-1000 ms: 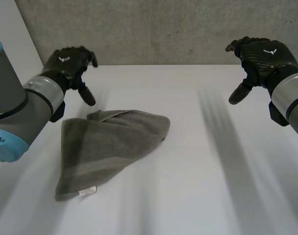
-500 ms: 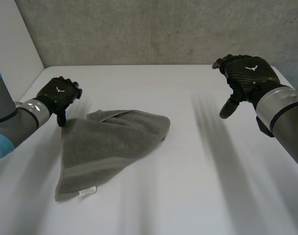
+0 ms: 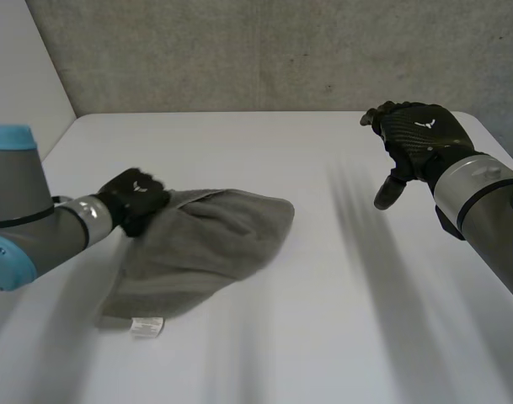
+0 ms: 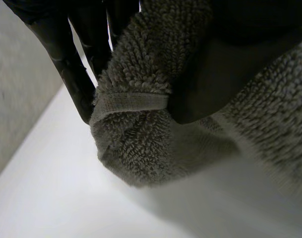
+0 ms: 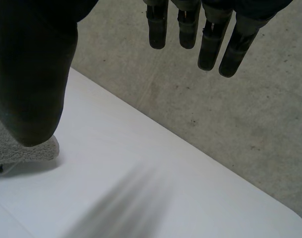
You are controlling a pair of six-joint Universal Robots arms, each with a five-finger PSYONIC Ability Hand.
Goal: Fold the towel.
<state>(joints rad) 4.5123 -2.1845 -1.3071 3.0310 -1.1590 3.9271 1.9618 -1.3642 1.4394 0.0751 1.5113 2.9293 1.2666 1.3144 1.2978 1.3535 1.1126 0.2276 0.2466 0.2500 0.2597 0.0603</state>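
Grip: your left robot hand (image 3: pixel 136 198) is clamped on the far-left corner of the towel (image 3: pixel 207 242). The left wrist view has the hemmed edge (image 4: pixel 131 101) pinched between fingers (image 4: pixel 66 64) and thumb (image 4: pixel 225 69), the pile bunched just below.
Left arm: it comes in low over the left side of the table (image 3: pixel 323 328), grey joint and light-blue cap nearest you.
Position: the grey towel lies loosely doubled on the table, left of centre. It seems drawn up a little where it is held.
Long axis: it runs from the white tag (image 3: pixel 146 326) at the near-left corner to the rounded fold (image 3: pixel 277 210) at the far right.
Bearing: from the holding hand, the free bulk of the cloth lies to the right and nearer to you. By my reading, any fold you make must carry the pinched corner that way, along or across that axis.
Nearer hand: the left one, already on the cloth; the other is well apart from it, across bare table.
Spare hand: your right robot hand (image 3: pixel 414 139) hovers over the far right of the table, relaxed and gripping nothing. In the right wrist view its fingers (image 5: pixel 210 44) hang straight with the thumb (image 5: pixel 31 89) held wide, and a scrap of towel edge (image 5: pixel 17 148) sits beyond the thumb.
Backdrop: a grey wall (image 3: pixel 264 50) stands behind the table.
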